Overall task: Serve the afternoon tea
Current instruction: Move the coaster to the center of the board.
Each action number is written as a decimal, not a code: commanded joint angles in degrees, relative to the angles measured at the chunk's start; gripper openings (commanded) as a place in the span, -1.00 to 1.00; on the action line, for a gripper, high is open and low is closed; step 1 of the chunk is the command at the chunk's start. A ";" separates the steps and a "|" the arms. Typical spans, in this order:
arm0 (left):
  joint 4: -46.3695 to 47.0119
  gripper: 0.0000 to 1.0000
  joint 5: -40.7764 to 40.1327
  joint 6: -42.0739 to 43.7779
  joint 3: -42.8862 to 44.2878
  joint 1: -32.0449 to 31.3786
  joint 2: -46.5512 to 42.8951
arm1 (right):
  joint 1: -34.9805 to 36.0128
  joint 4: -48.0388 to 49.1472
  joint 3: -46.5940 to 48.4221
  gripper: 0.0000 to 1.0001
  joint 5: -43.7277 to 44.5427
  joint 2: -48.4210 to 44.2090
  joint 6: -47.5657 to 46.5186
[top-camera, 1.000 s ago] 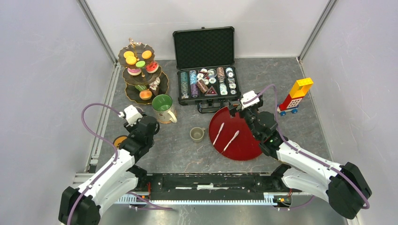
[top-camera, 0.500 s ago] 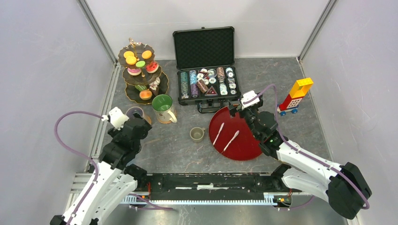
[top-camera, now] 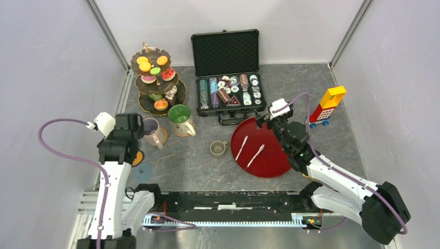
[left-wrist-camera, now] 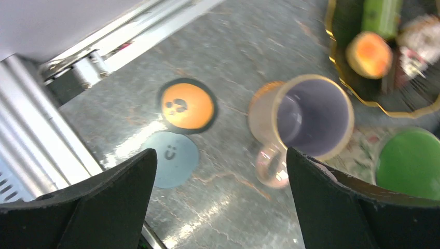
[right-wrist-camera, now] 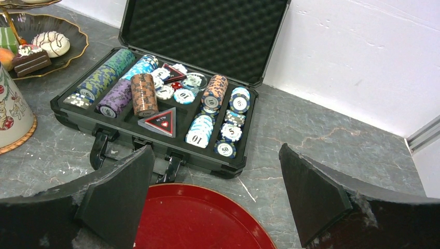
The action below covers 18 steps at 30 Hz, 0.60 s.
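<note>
1. The left arm has swung out toward the left edge of the bench since a moment ago. The purple mug (top-camera: 150, 129) it was hiding now shows plainly. The right arm has hardly moved.
2. The left claw (left-wrist-camera: 220, 154) hangs over the bench by the left edge. It is spread wide with nothing in it. The right claw (right-wrist-camera: 215, 149) hovers over the far rim of the red plate, also spread wide and holding nothing.
3. The black case (top-camera: 225, 52) of chips lies open at the middle of the far edge.
4. The three-tier stand (top-camera: 142, 107) is in the far left corner. The toy sweets (top-camera: 145, 66) sit on it.
5. The red plate (top-camera: 270, 158) lies right of the middle. Two white sticks (top-camera: 242, 147) lie on it, maybe spoons, but they are too small to tell.
6. The green mug (top-camera: 180, 116) stands just beside the stand, and the purple mug is just left of it. A little grey cup (top-camera: 218, 149) stands alone between the green mug and the red plate.
7. An orange coaster (left-wrist-camera: 187, 105) and a blue coaster (left-wrist-camera: 171, 158) lie bare near the left edge.
8. I think the serving has barely begun. The plate holds no food, and the sweets still have to be handed out.
9. One chip (right-wrist-camera: 197, 139) reads "10". The blue coaster has a smiley face. I can read no brand name.
</note>
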 commanded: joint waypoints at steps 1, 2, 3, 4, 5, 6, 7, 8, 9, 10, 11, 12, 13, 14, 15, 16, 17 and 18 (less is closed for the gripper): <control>3.61 1.00 7.25 4.77 -1.24 14.25 4.33 | -0.43 0.72 -0.29 0.96 -0.97 -1.33 0.65; 4.81 1.00 9.14 4.70 -2.51 17.70 5.27 | -0.55 0.60 -0.37 0.96 -0.92 -1.55 0.56; 6.47 1.00 11.59 4.35 -4.19 21.59 6.19 | -0.64 0.54 -0.45 0.96 -0.89 -1.64 0.48; 7.72 1.00 13.95 3.24 -5.39 24.45 6.89 | -0.80 0.49 -0.54 0.96 -0.83 -1.85 0.46; 8.26 1.00 14.97 1.44 -6.43 25.47 7.81 | -0.94 0.49 -0.62 0.96 -0.82 -1.93 0.45; 9.29 1.00 15.92 0.21 -7.35 26.19 8.48 | -0.94 0.49 -0.64 0.96 -0.85 -1.96 0.40; 10.14 1.00 16.19 -1.33 -8.63 26.85 9.00 | -0.91 0.41 -0.55 0.96 -0.87 -1.83 0.38; 11.49 1.00 16.19 -2.50 -9.79 27.67 9.18 | -0.93 0.34 -0.39 0.96 -0.92 -1.58 0.38; 12.58 1.00 16.55 -3.50 -11.27 28.30 9.21 | -0.91 0.27 -0.31 0.96 -1.10 -1.35 0.46; 13.59 0.99 17.16 -4.39 -12.71 28.82 9.34 | -0.96 0.19 -0.14 0.96 -1.37 -1.12 0.46; 14.37 0.98 17.78 -4.94 -13.83 29.11 9.44 | -0.91 0.02 0.03 0.96 -1.50 -0.83 0.59; 14.52 0.97 18.07 -5.71 -14.98 29.18 9.81 | -0.91 -0.18 0.24 0.96 -1.70 -0.60 0.64; 14.39 0.97 17.91 -6.48 -15.86 29.22 10.05 | -0.87 -0.31 0.40 0.96 -1.81 -0.42 0.73; 13.93 0.98 17.17 -7.80 -16.73 29.46 10.06 | -0.91 -0.34 0.42 0.96 -1.81 -0.37 0.65; 13.50 0.99 16.57 -9.11 -17.45 29.90 9.73 | -0.81 -0.38 0.42 0.96 -1.67 -0.36 0.64; 14.14 0.99 16.42 -9.60 -18.23 30.25 9.17 | -0.69 -0.47 0.50 0.96 -1.50 -0.36 0.43; 15.13 1.00 16.63 -9.92 -19.17 30.38 8.49 | -0.59 -0.47 0.50 0.96 -1.34 -0.43 0.38; 15.94 1.00 16.79 -10.33 -19.78 30.58 8.14 | -0.49 -0.56 0.55 0.96 -1.21 -0.38 0.22</control>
